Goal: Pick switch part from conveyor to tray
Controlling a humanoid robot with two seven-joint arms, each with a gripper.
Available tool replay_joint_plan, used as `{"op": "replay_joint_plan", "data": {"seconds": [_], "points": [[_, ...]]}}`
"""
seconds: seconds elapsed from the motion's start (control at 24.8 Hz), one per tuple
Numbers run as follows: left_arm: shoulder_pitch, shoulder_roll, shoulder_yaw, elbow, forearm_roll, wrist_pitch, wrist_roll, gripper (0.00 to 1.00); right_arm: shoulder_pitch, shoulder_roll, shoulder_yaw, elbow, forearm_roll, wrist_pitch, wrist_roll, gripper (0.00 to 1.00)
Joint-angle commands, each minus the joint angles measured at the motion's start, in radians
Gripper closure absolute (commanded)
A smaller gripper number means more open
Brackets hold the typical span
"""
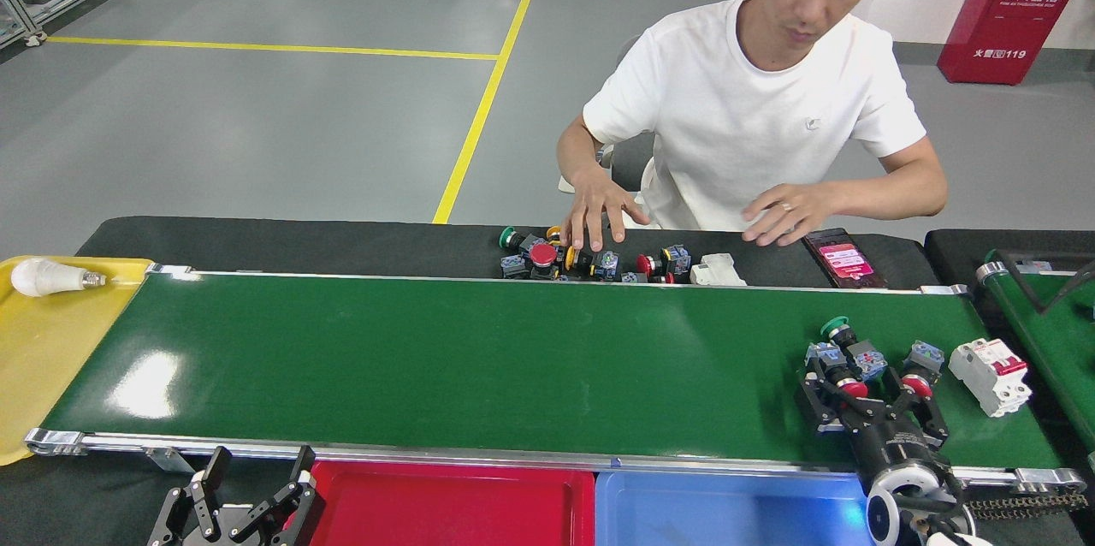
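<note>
Your right gripper (pixel 873 396) is over the near right part of the conveyor (pixel 479 358), fingers (pixel 819 400) spread to either side of a red-capped switch part (pixel 851 388); you cannot tell whether they touch it. A green-capped switch part (pixel 837 329) lies just beyond the fingers, another red-capped one (pixel 920 370) just to their right, and a white circuit breaker (pixel 991 373) further right, all on the belt. Your left gripper (pixel 252 490) sits below the conveyor's near rail, fingers spread and empty, just left of the red tray (pixel 445 503). A blue tray (pixel 727 507) adjoins it, near the right gripper's wrist. Across the belt, a person's hand (pixel 599 208) rests on a cluster of switch parts (pixel 590 259) on the black tabletop (pixel 299 242).
</note>
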Motion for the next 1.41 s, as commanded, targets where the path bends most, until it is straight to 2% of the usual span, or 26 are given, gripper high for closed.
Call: {"op": "replay_joint_plan", "data": {"seconds": [0.0, 0.32, 0.36, 0.4, 0.44, 0.48, 0.57, 0.73, 0.85, 1.01, 1.09, 1.17, 1.29, 1.37], "points": [[-0.008, 0.002, -0.002, -0.01, -0.002, 0.002, 0.005, 0.0, -0.036, -0.006, 0.003, 0.008, 0.0, 0.001, -0.003, 0.01], [-0.02, 0.004, -0.002, -0.007, -0.004, 0.004, 0.005, 0.0, -0.096, -0.008, 0.106, 0.048, -0.001, 0.071, -0.001, 0.04], [-0.022, 0.004, -0.001, -0.006, -0.004, 0.004, 0.005, 0.0, -0.096, -0.01, 0.122, 0.046, -0.003, 0.073, 0.002, 0.15], [-0.025, 0.005, -0.001, -0.006, -0.002, 0.005, 0.005, 0.0, -0.091, -0.011, 0.135, 0.048, -0.012, 0.062, 0.013, 0.38], [-0.026, 0.005, -0.001, -0.004, -0.002, 0.005, 0.005, 0.0, -0.093, -0.01, 0.142, 0.046, -0.014, 0.047, 0.022, 0.55], [-0.026, 0.004, -0.002, -0.004, -0.002, 0.005, 0.005, 0.0, -0.093, -0.01, 0.142, 0.045, -0.014, 0.025, 0.022, 0.65], [-0.025, 0.001, -0.002, -0.004, -0.002, 0.005, 0.005, 0.0, -0.093, -0.006, 0.142, 0.039, -0.014, -0.005, 0.022, 0.72], [-0.023, 0.001, -0.004, -0.006, -0.002, 0.004, 0.005, 0.0, -0.09, -0.005, 0.143, 0.02, -0.015, -0.025, 0.022, 0.73], [-0.022, 0.002, -0.001, -0.007, -0.001, 0.005, 0.005, 0.0, -0.041, -0.005, 0.137, -0.09, -0.021, -0.09, 0.025, 0.72], [-0.023, 0.005, 0.007, -0.006, -0.001, 0.005, 0.005, 0.0, 0.151, -0.008, 0.134, -0.319, -0.106, -0.349, 0.022, 0.7], [-0.023, 0.004, 0.007, -0.006, -0.001, 0.005, 0.005, 0.0, 0.215, -0.017, 0.134, -0.383, -0.126, -0.525, 0.016, 0.67], [-0.023, 0.004, 0.005, -0.006, -0.001, 0.005, 0.005, 0.0, 0.243, -0.013, 0.134, -0.394, -0.133, -0.743, 0.016, 0.66], [-0.023, 0.004, 0.001, -0.006, -0.001, 0.005, 0.005, 0.0, 0.26, -0.005, 0.155, -0.391, -0.132, -0.774, 0.017, 0.62], [-0.023, 0.004, -0.002, -0.006, -0.001, 0.005, 0.005, 0.0, 0.26, 0.021, 0.237, -0.385, -0.113, -0.774, 0.019, 0.52]]}}
